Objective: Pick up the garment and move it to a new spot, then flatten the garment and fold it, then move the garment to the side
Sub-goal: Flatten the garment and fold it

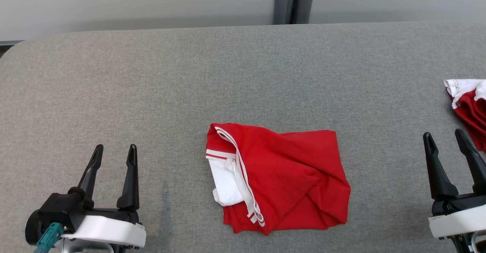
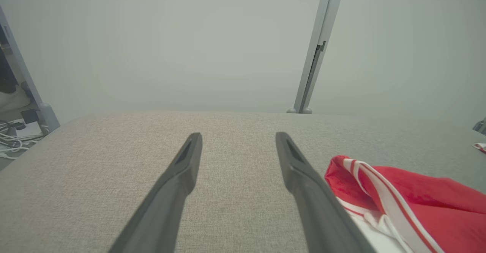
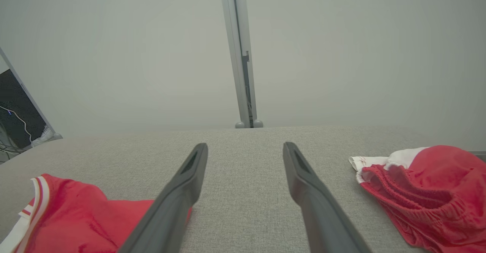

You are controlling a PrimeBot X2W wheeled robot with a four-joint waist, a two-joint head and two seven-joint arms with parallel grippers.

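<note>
Red/white garment lies folded at centre of table, btwn both grippers, touching neither. L gripper at its 9 o'clock, R gripper at 3 o'clock; both finger pairs spread wide, empty.

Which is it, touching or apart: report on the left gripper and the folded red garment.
Apart. The head view shows a strip of bare grey tabletop between the left gripper and the folded red garment.

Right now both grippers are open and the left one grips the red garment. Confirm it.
Not quite. The left gripper and right gripper are open, but the left grips nothing: the garment lies on the table, apart from it, per the head view.
</note>
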